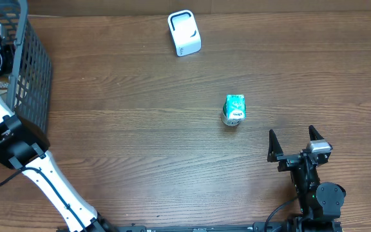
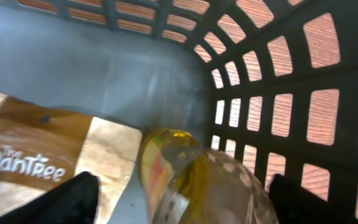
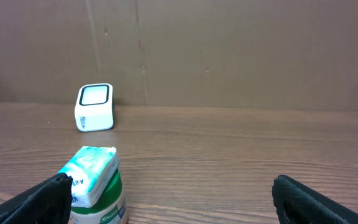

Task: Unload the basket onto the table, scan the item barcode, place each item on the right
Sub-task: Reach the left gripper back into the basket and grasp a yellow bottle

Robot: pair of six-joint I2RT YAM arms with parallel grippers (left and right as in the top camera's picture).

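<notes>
While the left arm reaches into the grey basket (image 1: 34, 71) at upper left, its hand (image 2: 184, 180) gapes open astride a yellow bottle (image 2: 173, 152) beside a brown packet (image 2: 36, 149) (printed "The Pantree"). The right hand (image 1: 292, 132), fingers spread, points from lower right toward a green-and-white pack (image 1: 234, 109) standing mid-tabletop (image 1: 140, 142); a white scanner (image 1: 184, 33) sits top centre.

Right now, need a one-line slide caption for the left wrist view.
Open left claw inside the grey basket, above a bottle of yellow liquid lying beside a brown Pantree packet.
</notes>
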